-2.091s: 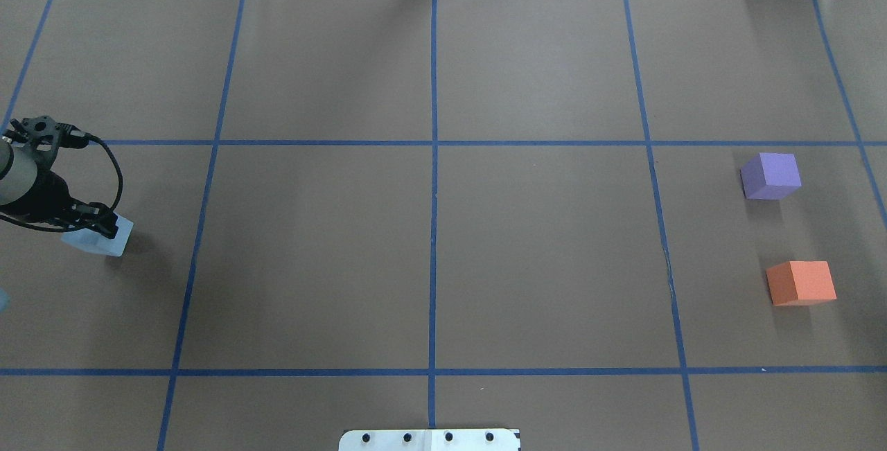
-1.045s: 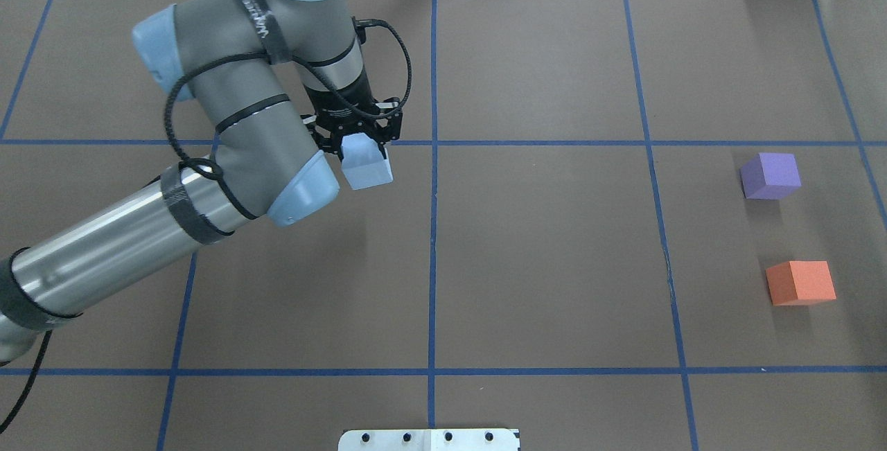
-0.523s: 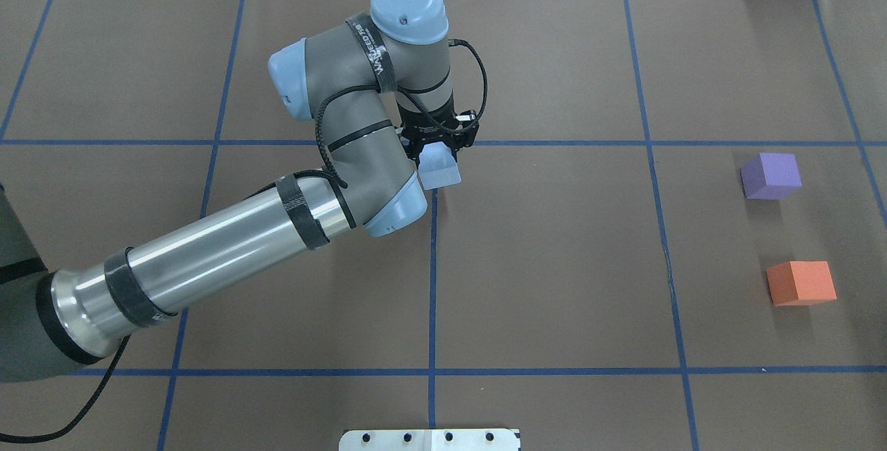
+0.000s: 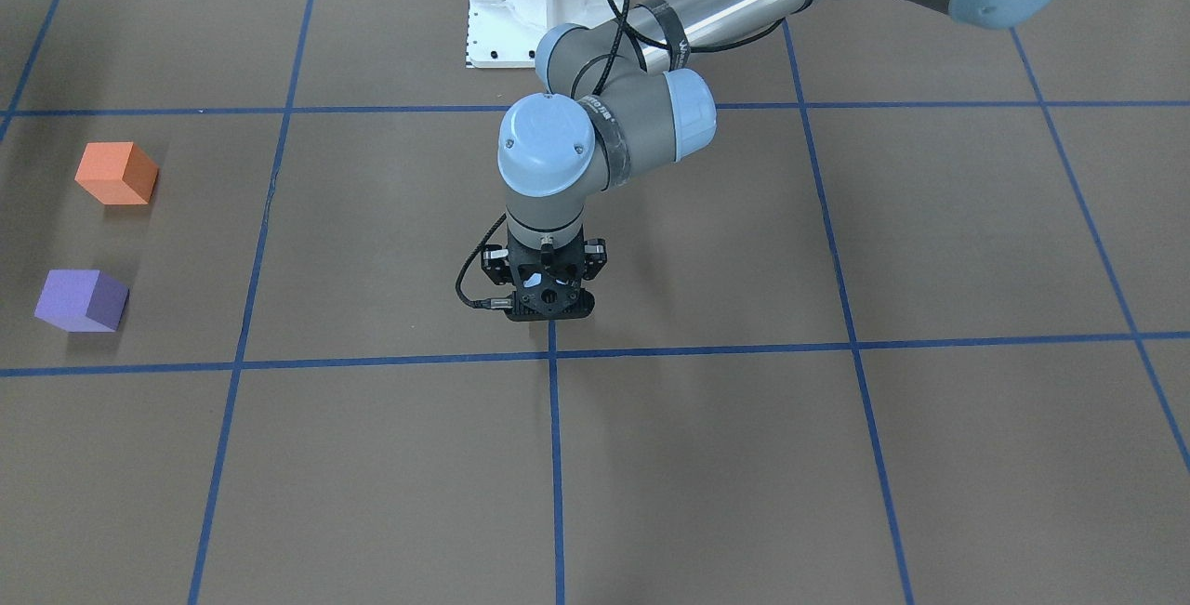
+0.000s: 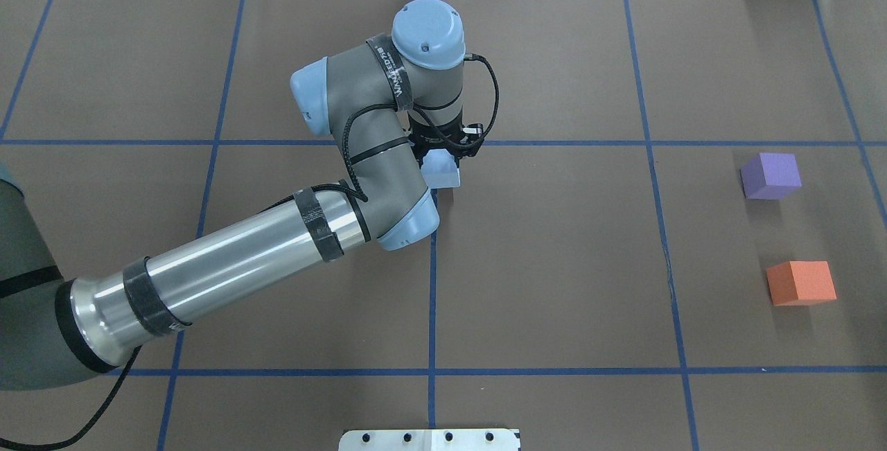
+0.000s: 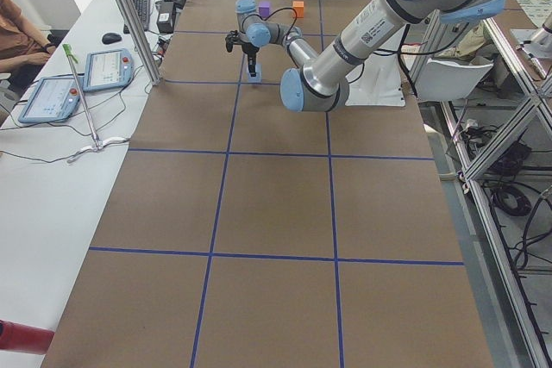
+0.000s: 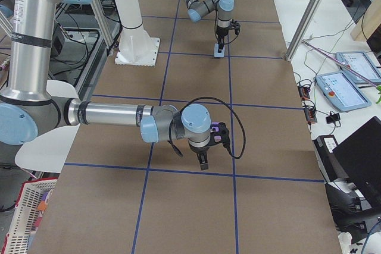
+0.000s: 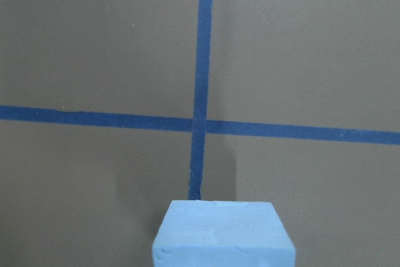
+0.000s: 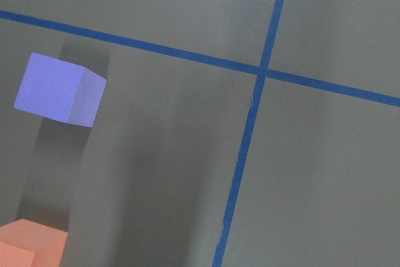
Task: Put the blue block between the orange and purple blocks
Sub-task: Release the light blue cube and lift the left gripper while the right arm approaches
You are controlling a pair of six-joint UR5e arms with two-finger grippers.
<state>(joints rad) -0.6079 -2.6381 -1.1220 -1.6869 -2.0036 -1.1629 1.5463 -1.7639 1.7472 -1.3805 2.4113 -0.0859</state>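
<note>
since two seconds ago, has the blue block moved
Yes. The blue block went right, from the view's left edge to the centre tape line, in the left gripper.

Bright, even room light on a matte brown paper tabletop [image 5: 554, 264]; shadows are soft and there is little glare.
Overhead, the purple foam cube [image 5: 770, 176] and the orange foam cube [image 5: 800, 283] cast faint shadows toward 6 o'clock. The strip at 12 o'clock is blown out white, and the arm's polished metal tube [image 5: 235, 264] carries a bright streak. In the left wrist view the pale blue foam block [image 8: 223, 232] at 6 o'clock is sharp, its thin shadow running toward 12 o'clock.
</note>
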